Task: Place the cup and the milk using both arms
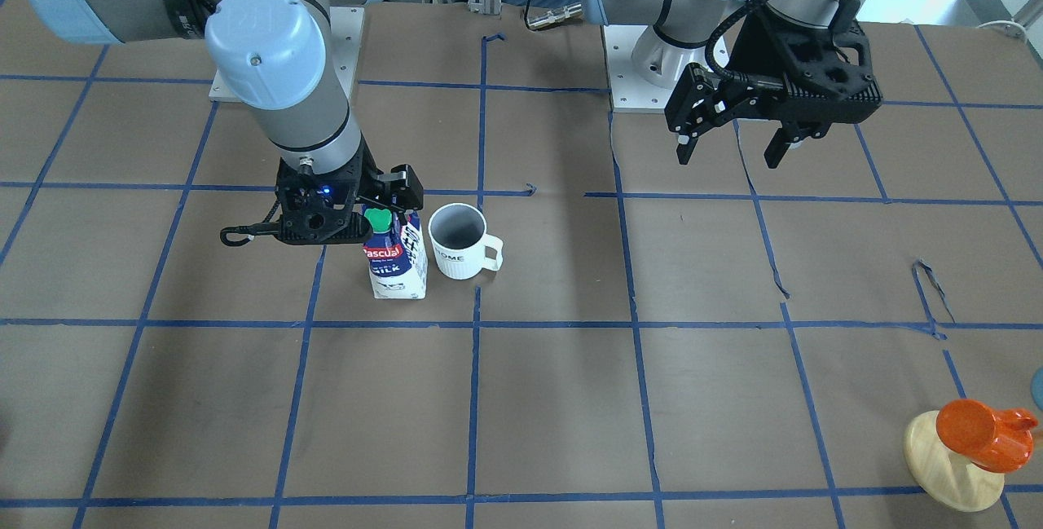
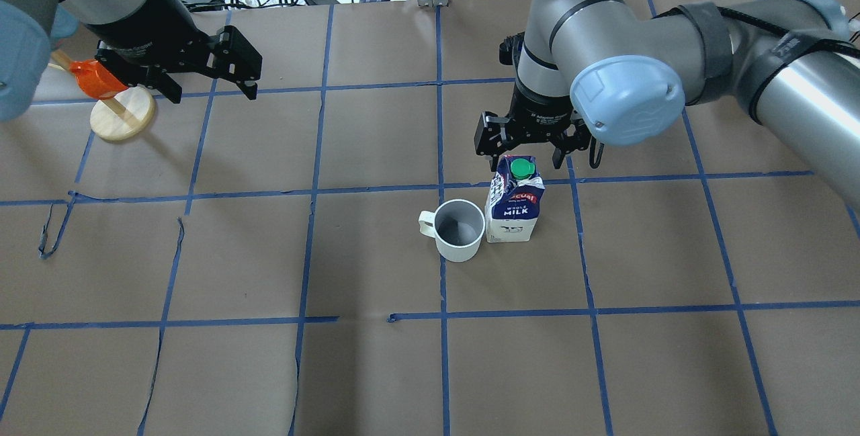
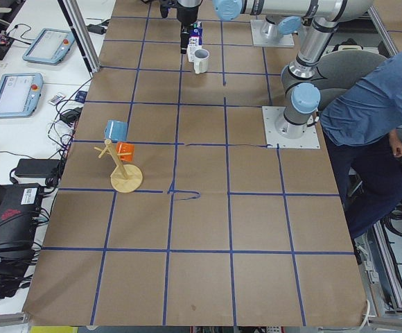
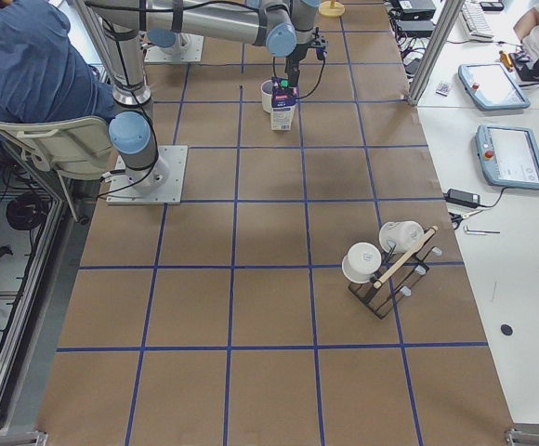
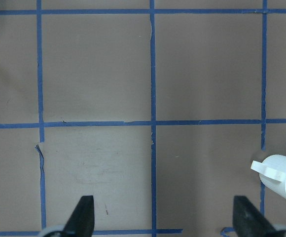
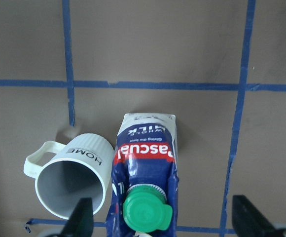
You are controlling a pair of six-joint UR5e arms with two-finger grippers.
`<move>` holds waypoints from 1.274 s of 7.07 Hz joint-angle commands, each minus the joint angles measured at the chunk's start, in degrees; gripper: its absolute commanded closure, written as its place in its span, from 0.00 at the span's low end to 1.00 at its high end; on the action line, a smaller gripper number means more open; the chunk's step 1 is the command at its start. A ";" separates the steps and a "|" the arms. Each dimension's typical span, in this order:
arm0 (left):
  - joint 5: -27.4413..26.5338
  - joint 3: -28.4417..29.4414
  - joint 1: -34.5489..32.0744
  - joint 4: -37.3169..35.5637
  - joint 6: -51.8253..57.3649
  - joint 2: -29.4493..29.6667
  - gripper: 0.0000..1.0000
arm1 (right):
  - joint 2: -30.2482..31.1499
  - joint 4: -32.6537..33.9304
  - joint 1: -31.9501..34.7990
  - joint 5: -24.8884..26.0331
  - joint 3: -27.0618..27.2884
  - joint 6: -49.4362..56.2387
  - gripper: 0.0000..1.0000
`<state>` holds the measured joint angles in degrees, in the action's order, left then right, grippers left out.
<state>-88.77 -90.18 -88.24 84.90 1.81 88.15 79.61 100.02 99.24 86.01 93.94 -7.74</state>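
Observation:
The white ribbed cup (image 1: 460, 256) marked "HOME" stands upright on the brown table, its handle pointing away from the milk. The blue and white milk carton (image 1: 395, 264) with a green cap stands right beside it. They also show in the overhead view, cup (image 2: 459, 229) and milk (image 2: 514, 211). My right gripper (image 2: 523, 154) is open and hangs just above the carton's top, a finger on each side and clear of it; the right wrist view shows milk (image 6: 145, 163) and cup (image 6: 74, 180) below. My left gripper (image 2: 211, 93) is open and empty, far off over bare table (image 5: 153, 123).
A glossy orange cup hangs (image 1: 982, 435) on a wooden mug stand near the table's far edge on my left side. A rack with white cups (image 4: 386, 265) stands at the right end. A person in blue (image 3: 374, 118) sits behind the arm bases.

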 commanded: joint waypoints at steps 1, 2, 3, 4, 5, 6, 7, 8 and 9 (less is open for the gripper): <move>0.00 0.00 0.00 -0.09 0.04 0.00 0.00 | 1.94 -4.09 -2.54 2.74 -3.22 1.05 0.00; 0.00 0.00 0.09 -0.18 -0.05 0.09 0.00 | 3.87 -8.13 -4.91 4.33 -3.41 4.37 0.00; -0.09 0.00 0.18 -0.18 -0.05 0.09 0.00 | 6.15 -9.65 -8.15 4.43 -3.41 5.18 0.00; -0.09 0.00 0.18 -0.09 -0.05 0.09 0.00 | 6.87 -10.01 -10.09 6.17 -3.33 5.19 0.00; -0.09 0.00 0.18 -0.09 0.03 0.09 0.00 | 6.27 -9.15 -10.55 7.49 -2.72 5.19 0.00; -0.09 0.00 0.18 -0.09 -0.05 0.09 0.00 | 6.78 -8.96 -10.55 7.33 -2.62 5.11 0.00; 0.00 0.00 0.09 -0.18 -0.05 0.09 0.00 | 6.70 -8.96 -10.81 7.42 -3.14 4.67 0.00; -0.09 0.00 0.18 -0.18 -0.05 0.09 0.00 | 6.79 -8.87 -10.90 7.42 -3.41 4.58 0.00; -0.09 0.00 0.18 -0.09 0.03 0.09 0.00 | 6.87 -8.87 -10.99 7.42 -3.50 4.14 0.00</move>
<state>-88.84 -90.18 -88.09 84.75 1.78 88.24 86.38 91.10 88.37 93.40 90.63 -3.19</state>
